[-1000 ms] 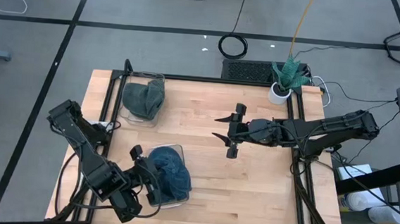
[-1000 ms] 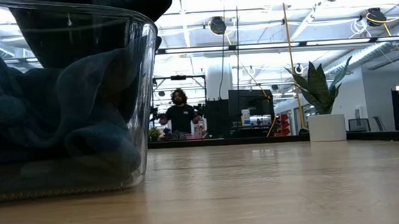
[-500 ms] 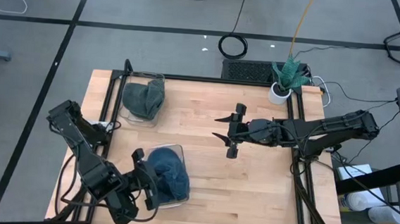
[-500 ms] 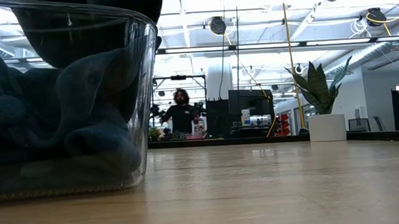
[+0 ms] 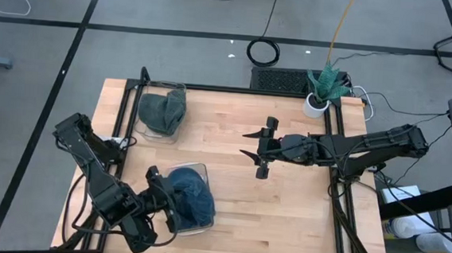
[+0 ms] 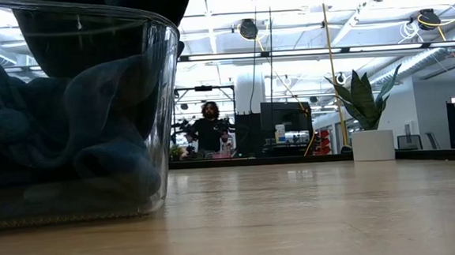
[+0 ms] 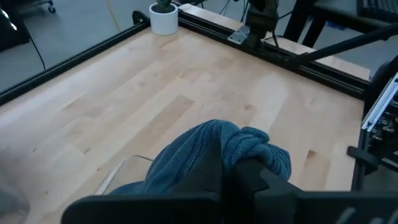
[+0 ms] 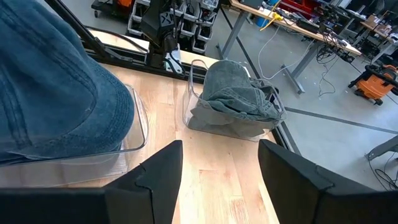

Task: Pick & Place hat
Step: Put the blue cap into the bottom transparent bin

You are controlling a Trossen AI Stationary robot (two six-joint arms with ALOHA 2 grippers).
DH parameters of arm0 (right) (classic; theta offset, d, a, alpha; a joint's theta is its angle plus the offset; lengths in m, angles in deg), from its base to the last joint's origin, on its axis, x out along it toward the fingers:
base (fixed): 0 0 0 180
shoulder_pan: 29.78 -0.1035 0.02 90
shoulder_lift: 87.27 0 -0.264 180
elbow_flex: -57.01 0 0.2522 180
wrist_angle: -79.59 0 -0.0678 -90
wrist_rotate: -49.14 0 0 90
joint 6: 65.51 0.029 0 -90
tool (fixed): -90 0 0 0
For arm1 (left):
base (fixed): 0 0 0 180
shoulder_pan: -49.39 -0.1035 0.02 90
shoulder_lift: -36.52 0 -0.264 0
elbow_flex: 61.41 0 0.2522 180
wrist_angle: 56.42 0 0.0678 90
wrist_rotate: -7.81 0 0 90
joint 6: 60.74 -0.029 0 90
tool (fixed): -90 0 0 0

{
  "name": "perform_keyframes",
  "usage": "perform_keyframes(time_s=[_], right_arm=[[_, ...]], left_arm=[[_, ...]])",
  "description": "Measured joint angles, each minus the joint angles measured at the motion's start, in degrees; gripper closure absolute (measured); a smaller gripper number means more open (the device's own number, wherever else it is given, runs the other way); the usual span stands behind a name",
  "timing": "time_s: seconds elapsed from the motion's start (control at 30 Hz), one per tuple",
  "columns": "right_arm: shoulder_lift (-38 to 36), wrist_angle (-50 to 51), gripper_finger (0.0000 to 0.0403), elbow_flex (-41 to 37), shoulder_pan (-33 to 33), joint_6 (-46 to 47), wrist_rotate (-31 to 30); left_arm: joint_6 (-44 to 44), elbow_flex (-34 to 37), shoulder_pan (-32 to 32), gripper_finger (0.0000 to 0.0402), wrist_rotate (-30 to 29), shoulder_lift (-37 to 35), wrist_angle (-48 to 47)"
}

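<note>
Left wrist view shows the left gripper (image 7: 239, 177) with its fingers closed together, pinching a bunched fold of the blue hat (image 7: 205, 155) at the hat's crown. From overhead, that hat (image 5: 189, 197) sits mounded in the clear bin (image 5: 204, 171) at the near left of the table (image 5: 283, 218), rising above the bin's rim, with the left gripper (image 5: 161, 198) reaching in from the bin's left side.

The hat looks like soft, floppy denim: light, not fragile, not slippery, and likely to sag and trail when lifted. A pinch on a thick gathered fold near the crown seems the surest hold; a thin single layer could slide out.

Out at the table's middle right, the right gripper (image 5: 258, 149) hovers with its fingers spread wide and nothing between them. A second bin (image 5: 142, 125) at the far left holds a grey-green hat (image 5: 163, 108).
</note>
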Motion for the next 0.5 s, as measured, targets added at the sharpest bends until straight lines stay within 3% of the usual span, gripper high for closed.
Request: perform_keyframes(time_s=[0.5], right_arm=[[0.0,0.0,0.0204,0.0,0.0,0.0,-0.1]], left_arm=[[0.8,0.0,3.2,0.0398,-10.1,-1.7,1.1]])
